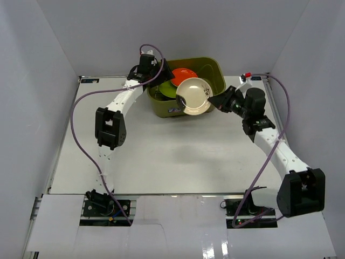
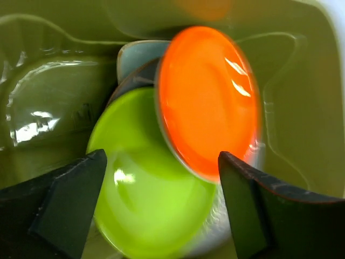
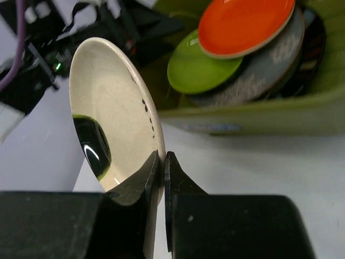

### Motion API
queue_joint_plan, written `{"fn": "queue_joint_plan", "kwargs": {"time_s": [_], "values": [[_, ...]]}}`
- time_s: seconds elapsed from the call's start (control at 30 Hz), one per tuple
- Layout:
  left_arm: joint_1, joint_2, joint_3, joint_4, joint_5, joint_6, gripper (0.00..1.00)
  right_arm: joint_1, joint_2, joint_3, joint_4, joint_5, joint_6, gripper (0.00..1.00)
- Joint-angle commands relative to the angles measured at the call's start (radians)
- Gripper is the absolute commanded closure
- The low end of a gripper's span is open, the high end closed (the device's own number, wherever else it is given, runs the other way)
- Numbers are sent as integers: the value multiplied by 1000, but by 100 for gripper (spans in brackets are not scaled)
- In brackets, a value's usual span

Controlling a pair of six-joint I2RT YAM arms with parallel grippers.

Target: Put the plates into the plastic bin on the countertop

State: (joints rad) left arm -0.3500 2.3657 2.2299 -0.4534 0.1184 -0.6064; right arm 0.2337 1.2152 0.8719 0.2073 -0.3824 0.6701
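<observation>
Glossy cream plate (image 3: 116, 118), glossy orange-red plate (image 2: 207, 102), smooth plastic bin (image 2: 48, 81), matt white countertop (image 1: 161, 156)

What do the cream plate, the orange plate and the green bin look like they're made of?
Cream plate: likely glazed ceramic; glossy, mirror-like reflection, dark specks.
Orange plate: sharp white highlights; glazed ceramic or melamine, unclear.
Green bin: moulded plastic, soft sheen, rounded corners.
</observation>
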Motion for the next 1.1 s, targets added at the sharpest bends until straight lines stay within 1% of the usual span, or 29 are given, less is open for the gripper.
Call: {"fn": "queue_joint_plan", "kwargs": {"time_s": [0.0,0.07,0.1,0.13,0.17,0.2,0.23,0.27,0.3,0.33,0.37,0.4,0.43,0.47,0.5,0.53,0.57,0.6,0.67,0.7,0.73,0.77,0.83,0.87,0.9,0.93,0.97,1.03,1.07], "values": [[6,-307,-82,110,52,11,2,-11,161,189,20,94,-23,92],[6,-393,-117,113,53,17,2,-11,255,350,-11,118,-30,92],[8,-499,-204,130,44,19,2,-10,353,407,-22,125,-29,92],[6,-563,-266,148,15,19,2,-10,401,506,-26,134,-21,92],[6,-627,-338,183,-6,20,2,-7,443,556,-46,151,-20,92],[8,-764,-498,202,-29,8,2,-7,533,608,-69,166,-20,92],[6,-834,-585,225,-46,-1,2,-5,582,663,-95,178,-21,92],[6,-900,-666,260,-71,-6,2,-2,627,776,-126,177,-26,92],[5,-962,-813,271,-74,-10,2,-1,715,832,-187,174,-27,92],[3,-1071,-876,275,-74,-9,2,4,759,886,-209,168,-33,91],[2,-1121,-932,262,-63,-3,2,13,791,974,-257,171,-46,88],[0,-1166,-984,246,-53,10,2,19,841,1010,-308,175,-53,72],[0,-1210,-1086,228,-40,25,2,19,859,1039,-330,156,-61,57],[-3,-1300,-1134,193,-13,33,2,19,869,1082,-351,137,-69,36],[-3,-1345,-1226,173,-2,52,2,21,863,1085,-376,119,-76,30],[-3,-1390,-1269,148,4,60,2,23,841,1072,-367,117,-84,24],[-3,-1478,-1308,98,7,65,2,24,810,1043,-350,120,-92,19],[-3,-1523,-1341,73,1,66,2,24,729,958,-330,122,-101,11],[-3,-1639,-1432,20,0,59,2,26,637,854,-273,119,-113,5],[-1,-1669,-1457,9,13,56,2,27,533,731,-255,114,-125,2],[-3,-1697,-1477,2,29,51,2,30,473,657,-235,112,-130,2],[-4,-1742,-1510,2,47,33,2,36,346,493,-180,115,-139,2],[-3,-1767,-1529,4,61,14,2,50,209,325,-135,126,-142,10],[-4,-1777,-1530,5,67,7,2,77,69,244,-105,134,-142,10],[-4,-1780,-1526,5,70,4,2,94,2,164,-89,149,-147,10],[-4,-1780,-1521,10,87,4,2,142,-70,19,-82,167,-155,10],[-4,-1781,-1512,15,98,5,2,173,-200,-47,-80,186,-162,10],[-4,-1787,-1507,19,136,8,2,238,-323,-225,-92,223,-173,10],[-4,-1793,-1510,19,144,11,2,251,-441,-269,-164,235,-168,10]]}}
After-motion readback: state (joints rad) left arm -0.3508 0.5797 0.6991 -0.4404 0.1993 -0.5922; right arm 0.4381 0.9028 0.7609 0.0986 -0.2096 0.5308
